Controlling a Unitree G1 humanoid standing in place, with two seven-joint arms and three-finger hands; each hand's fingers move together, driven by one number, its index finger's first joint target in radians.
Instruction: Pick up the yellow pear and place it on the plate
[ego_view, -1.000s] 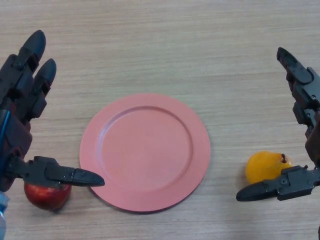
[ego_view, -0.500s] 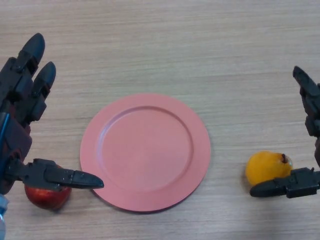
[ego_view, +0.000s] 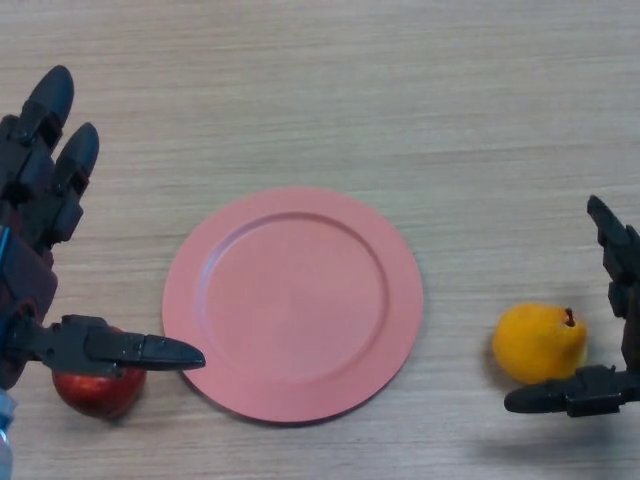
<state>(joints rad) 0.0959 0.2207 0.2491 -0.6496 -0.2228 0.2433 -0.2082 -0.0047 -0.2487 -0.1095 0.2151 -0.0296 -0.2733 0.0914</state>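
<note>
The small yellow-orange pear (ego_view: 540, 343), round-bodied with a short dark stem at its upper right, lies on the pale wood-grain table (ego_view: 320, 90), well to the right of the round pink plate (ego_view: 293, 303) and apart from its rim. It looks light, firm and smooth-skinned, so it would likely roll or slip; the surest hold seems to be across its broad belly, thumb on one side and fingers opposite. The right hand (ego_view: 610, 330) sits just beside the pear with fingers and thumb spread apart, holding nothing. The left hand (ego_view: 45, 270) rests spread at the left edge, its thumb above a red apple (ego_view: 97, 390).
</note>
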